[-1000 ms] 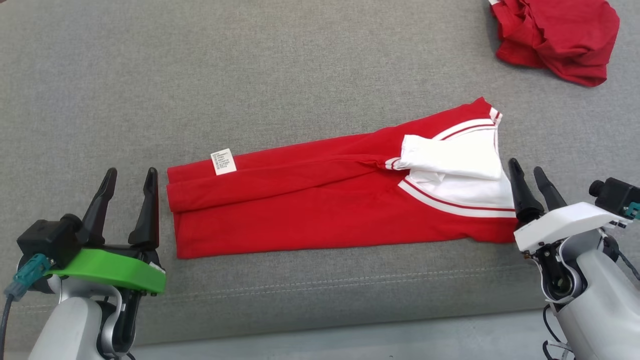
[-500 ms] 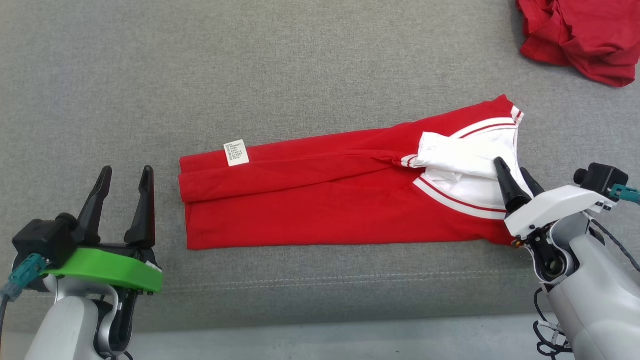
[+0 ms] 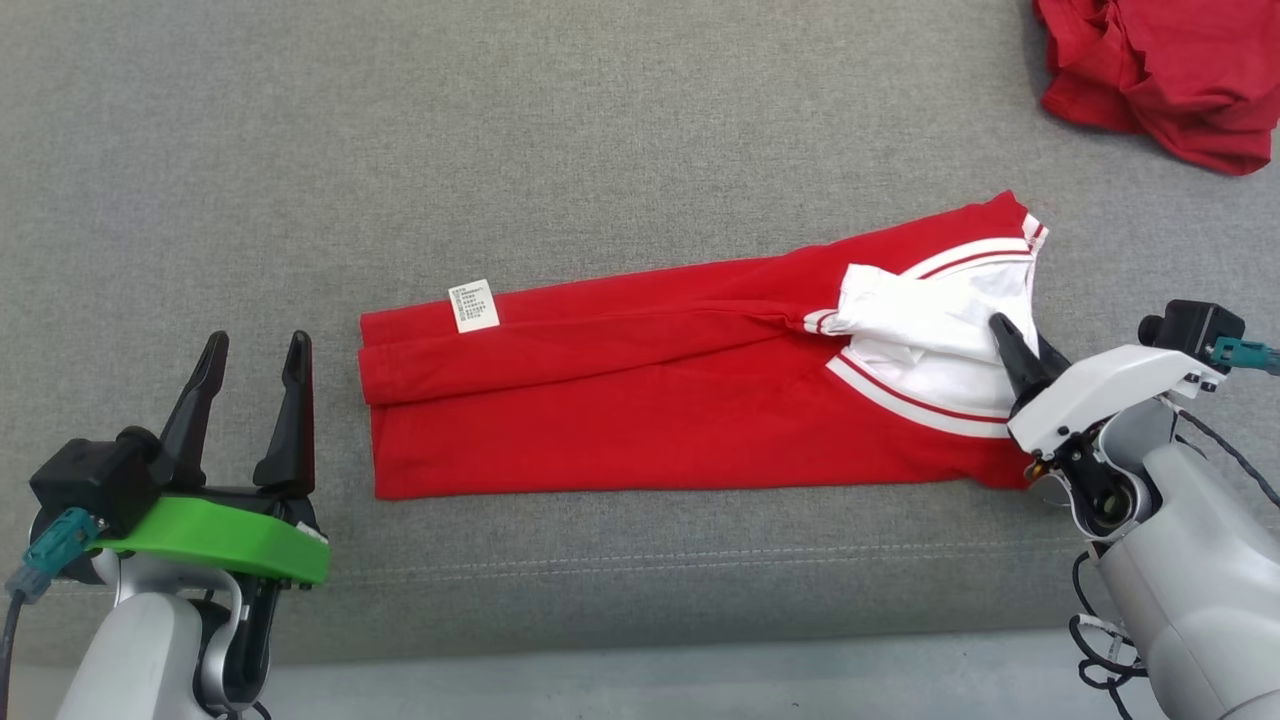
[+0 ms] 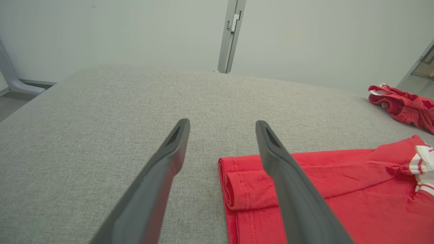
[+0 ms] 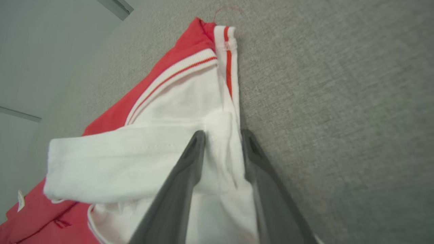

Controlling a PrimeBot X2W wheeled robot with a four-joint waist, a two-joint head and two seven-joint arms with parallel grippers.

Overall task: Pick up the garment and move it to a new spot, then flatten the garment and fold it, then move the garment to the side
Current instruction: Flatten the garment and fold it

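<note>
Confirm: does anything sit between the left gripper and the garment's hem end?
Nothing visible does. The left gripper stands open just off the hem end of the folded red garment, with only bare grey cushion between them. The crumpled red cloth lies far off at the cushion's back right, out of that path.

narrow folded red-and-white garment (image 3: 640, 420)

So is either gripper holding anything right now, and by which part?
Left gripper open, empty. Right gripper straddles the white edge of the folded red-and-white shirt; a firm grip cannot be told.
</note>
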